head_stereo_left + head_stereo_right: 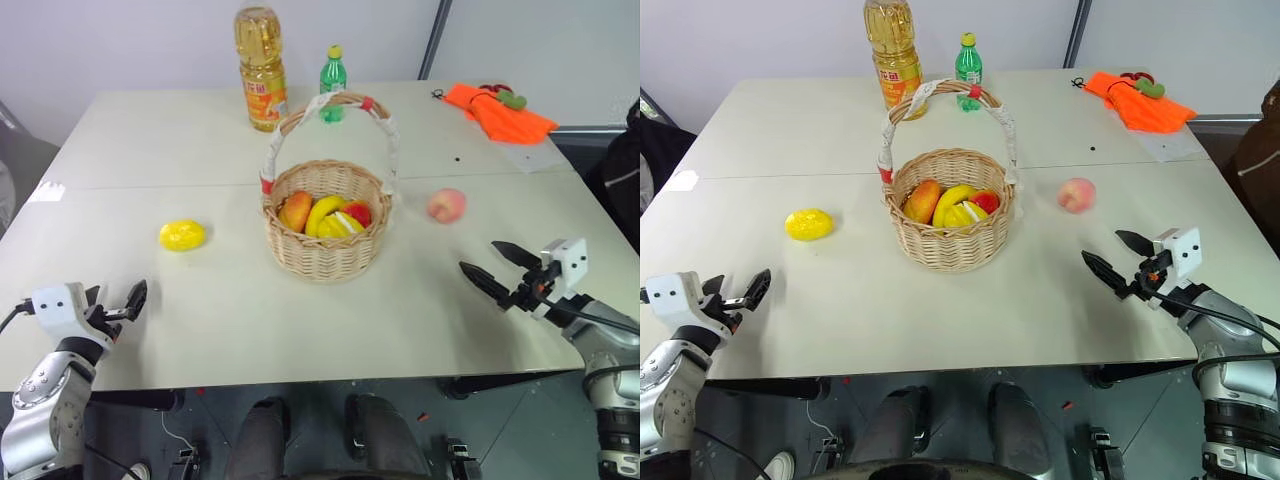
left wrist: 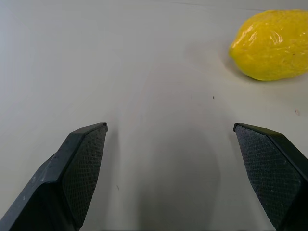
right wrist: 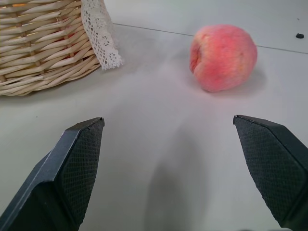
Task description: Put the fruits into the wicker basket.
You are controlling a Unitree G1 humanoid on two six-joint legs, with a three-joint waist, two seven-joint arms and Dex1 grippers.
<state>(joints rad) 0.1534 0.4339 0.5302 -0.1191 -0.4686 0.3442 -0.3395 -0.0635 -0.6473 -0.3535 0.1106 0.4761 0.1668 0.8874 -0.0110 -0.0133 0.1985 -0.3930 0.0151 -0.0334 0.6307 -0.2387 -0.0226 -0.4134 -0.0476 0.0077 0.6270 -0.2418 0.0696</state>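
Wicker basket (image 1: 326,250): round, tan, woven; upright at the middle of the pale table (image 1: 200,150). Tall arched handle (image 1: 385,125) wrapped in white with red bands, lace trim hanging at the right rim. Contents: several pieces of fruit, among them a banana (image 1: 325,211), an orange-red round piece at the left and a red piece at the right; exact kinds of the rest not discernible.

Lemon-like fruit (image 1: 182,235): bright yellow, oval, lying on the table well to the left of the basket, outside it, touching nothing else.

Peach (image 1: 447,205): pink-orange, round, lying on the table just right of the basket, outside it, apart from the rim.

Oil bottle (image 1: 261,68): large, amber, standing behind the basket near the far edge. Green bottle (image 1: 332,84): small, yellow cap, just beside it on the right.

Orange cloth (image 1: 500,112): crumpled at the far right corner.

Left gripper (image 1: 118,302): at the near left table edge, fingers spread wide, empty, touching nothing; lemon-like fruit ahead of it, well apart.

Right gripper (image 1: 495,268): above the near right of the table, fingers spread wide, empty, touching nothing; peach ahead, apart from both fingertips.
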